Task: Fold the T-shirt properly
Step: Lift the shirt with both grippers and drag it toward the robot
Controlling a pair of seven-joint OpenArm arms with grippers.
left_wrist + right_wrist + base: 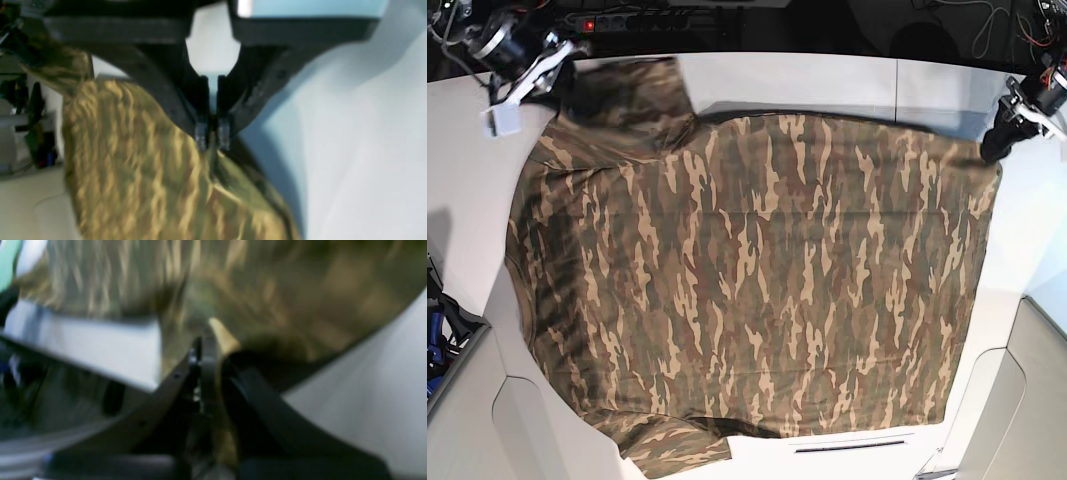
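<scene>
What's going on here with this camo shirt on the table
A two-armed robot is working on a camouflage T-shirt spread nearly flat across a white table. The left gripper is shut on the shirt's fabric at one far corner, and the right gripper pinches the opposite far corner. No fold shows yet.

The T-shirt is seen as soft matt camouflage cloth, spread on a smooth white table.

Your T-shirt covers much of the white table, leaving you bare areas beyond it and to its left and right. Both far corners are occupied: the right gripper pinches cloth at one, the left gripper at the other.
</scene>
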